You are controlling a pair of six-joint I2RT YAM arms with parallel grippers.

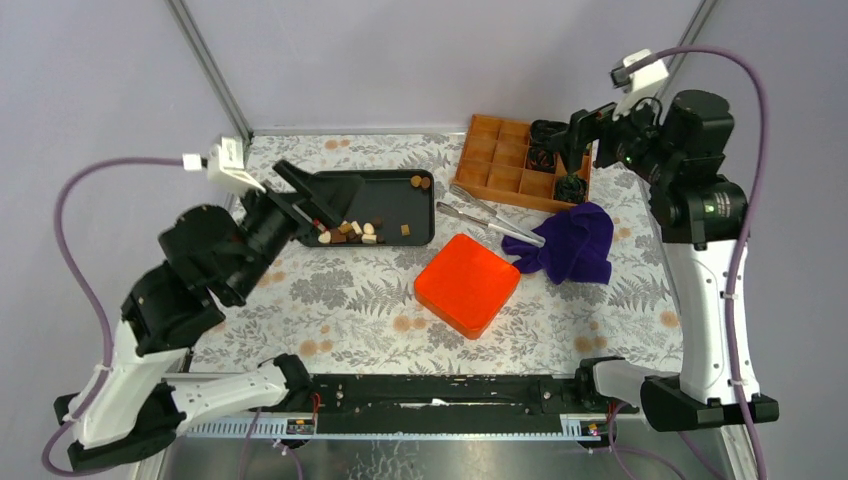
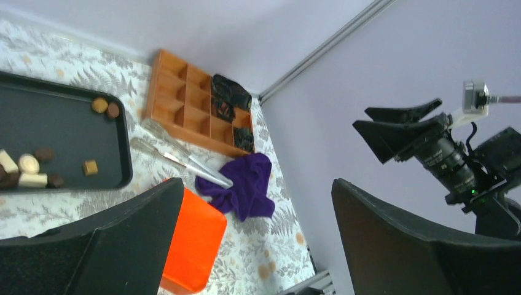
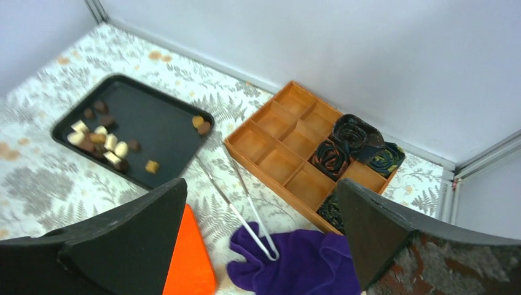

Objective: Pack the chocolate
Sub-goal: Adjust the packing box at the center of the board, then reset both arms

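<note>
The chocolate (image 1: pixel 350 232) lies as several small brown and cream pieces at the near left of a black tray (image 1: pixel 385 200), with two more pieces (image 1: pixel 419 182) at its far right corner. The same cluster of chocolate (image 3: pixel 101 144) shows in the right wrist view and at the left edge (image 2: pixel 27 169) of the left wrist view. My left gripper (image 1: pixel 310 200) hangs open over the tray's left end, nothing between its fingers (image 2: pixel 256 184). My right gripper (image 1: pixel 562 138) is open and empty above the right end of a wooden compartment box (image 1: pixel 500 160), its jaws (image 3: pixel 261 184) wide apart.
Dark black-and-green bundles (image 3: pixel 353 132) fill the box's right-hand compartments. Metal tongs (image 1: pixel 490 215) lie between tray and box, their joined end on a purple cloth (image 1: pixel 572 240). An orange square lid (image 1: pixel 467 283) rests on the patterned table, near the middle. Frame posts stand at the far corners.
</note>
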